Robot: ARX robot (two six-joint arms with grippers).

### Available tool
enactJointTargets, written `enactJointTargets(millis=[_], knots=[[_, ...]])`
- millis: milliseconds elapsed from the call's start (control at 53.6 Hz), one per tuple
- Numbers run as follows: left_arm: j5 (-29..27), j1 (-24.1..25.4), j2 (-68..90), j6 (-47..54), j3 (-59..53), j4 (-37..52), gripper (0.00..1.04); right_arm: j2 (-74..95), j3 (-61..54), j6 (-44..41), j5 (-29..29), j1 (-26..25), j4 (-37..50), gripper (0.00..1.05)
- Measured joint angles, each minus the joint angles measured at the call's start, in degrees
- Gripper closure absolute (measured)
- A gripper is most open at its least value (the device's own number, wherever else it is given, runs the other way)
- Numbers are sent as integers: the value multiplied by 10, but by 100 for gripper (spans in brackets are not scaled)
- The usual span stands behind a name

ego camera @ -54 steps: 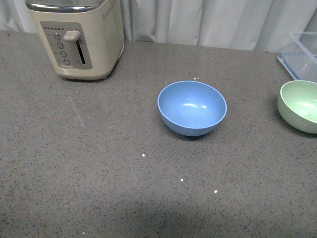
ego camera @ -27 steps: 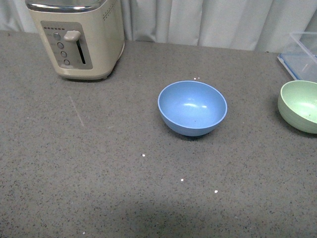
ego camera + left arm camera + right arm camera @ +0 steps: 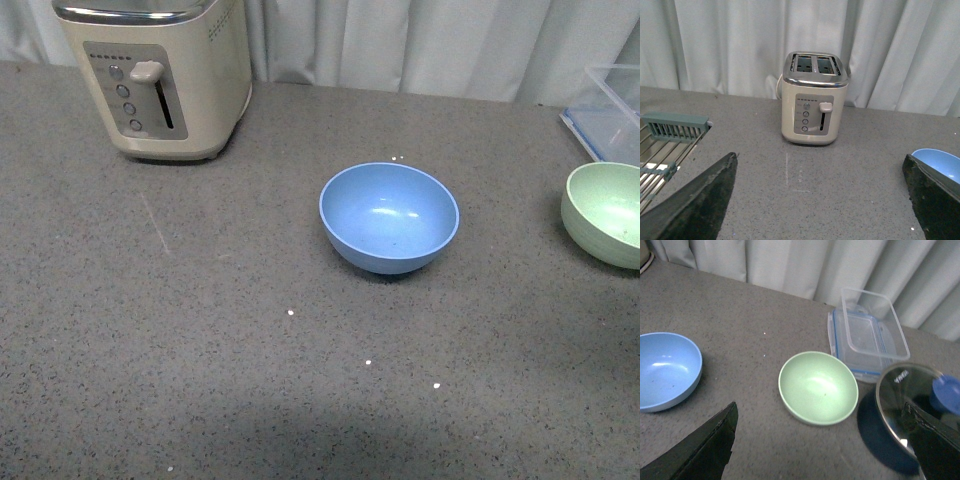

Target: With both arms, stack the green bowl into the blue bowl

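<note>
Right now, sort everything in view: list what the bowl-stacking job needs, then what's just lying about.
For the job: green bowl; blue bowl; left gripper and right gripper, both open and empty.

Lying about: cream toaster; clear plastic container; glass lid with a blue knob; rack.

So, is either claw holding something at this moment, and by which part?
Nothing is held. The left claw and the right claw are open and empty; the green bowl and the blue bowl sit untouched.
</note>
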Motion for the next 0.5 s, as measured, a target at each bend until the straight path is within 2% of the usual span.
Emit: enactJointTargets(millis=[19,112,336,504], knots=[[0,0,0,1,0,0,5,40,22,-10,-10,-4,3,9],[0,0,0,1,0,0,7,167,97,-64,-18,-15,-38,9],[0,0,0,1,0,0,6,392,276,-147,-76,-21,-188,9],[0,0,0,1,0,0,6,491,360,-200,-73,-11,-247,9]])
